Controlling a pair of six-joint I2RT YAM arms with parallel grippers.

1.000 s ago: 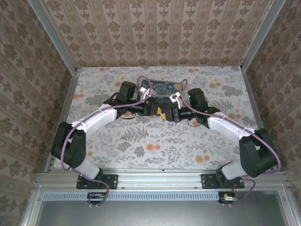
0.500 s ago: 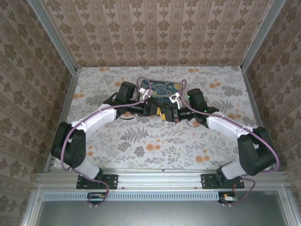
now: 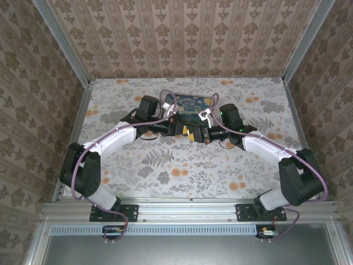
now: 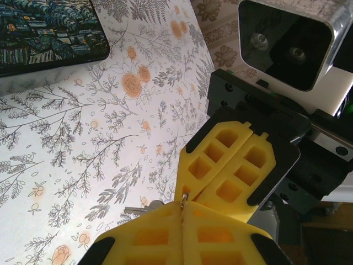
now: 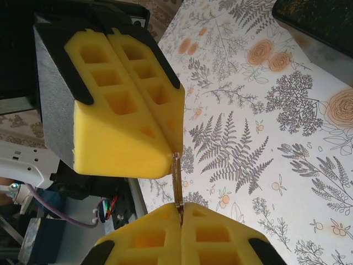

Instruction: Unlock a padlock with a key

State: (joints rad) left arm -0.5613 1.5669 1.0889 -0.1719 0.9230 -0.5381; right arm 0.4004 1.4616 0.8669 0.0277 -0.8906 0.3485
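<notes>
Honestly, the key (image 5: 176,178) is a thin, stiff, slick sliver over the bench (image 5: 265,138) near the box (image 3: 194,103), pinched in the closed right end effector (image 5: 181,210); left end effector (image 4: 182,207) is closed on its other tip. Grip the flat faces

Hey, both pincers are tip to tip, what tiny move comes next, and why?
Probably the right pincer opens to let go of the key, with the left pincer holding it: both are shut, and the key runs from the right's fingertips up to the left's. It isn't in the padlock.
</notes>
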